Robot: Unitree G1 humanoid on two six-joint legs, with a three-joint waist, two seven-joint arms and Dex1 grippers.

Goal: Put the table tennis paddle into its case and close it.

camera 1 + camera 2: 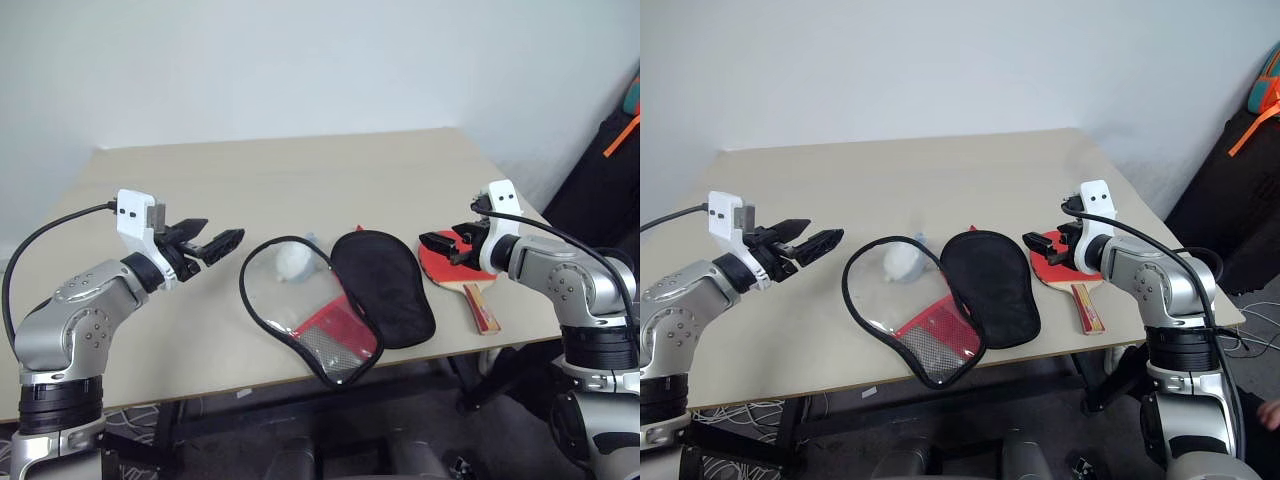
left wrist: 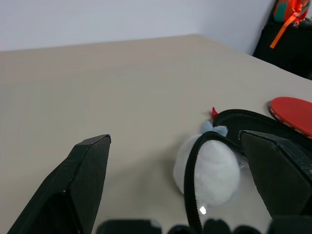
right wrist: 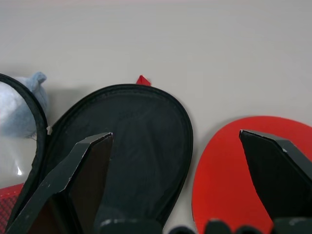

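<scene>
Case (image 1: 340,305) nearest, lying unzipped and splayed flat on the desk (image 1: 300,170), clear half toward the left, black half toward the right (soft fabric, it'll flop, so pinch the stiffer zip rim). Paddle (image 1: 462,272) just beside the black half, face down flat, handle at the desk's near edge. It looks light and rigid, with grippy rubber; the handle looks the best hold. Right gripper (image 1: 447,248) hovers over the blade, fingers spread, empty. Left gripper (image 1: 208,243) is wide too, holding nothing.

I see soft, even light, only faint shadows (a small glare on the clear plastic case side (image 1: 300,310)).
</scene>
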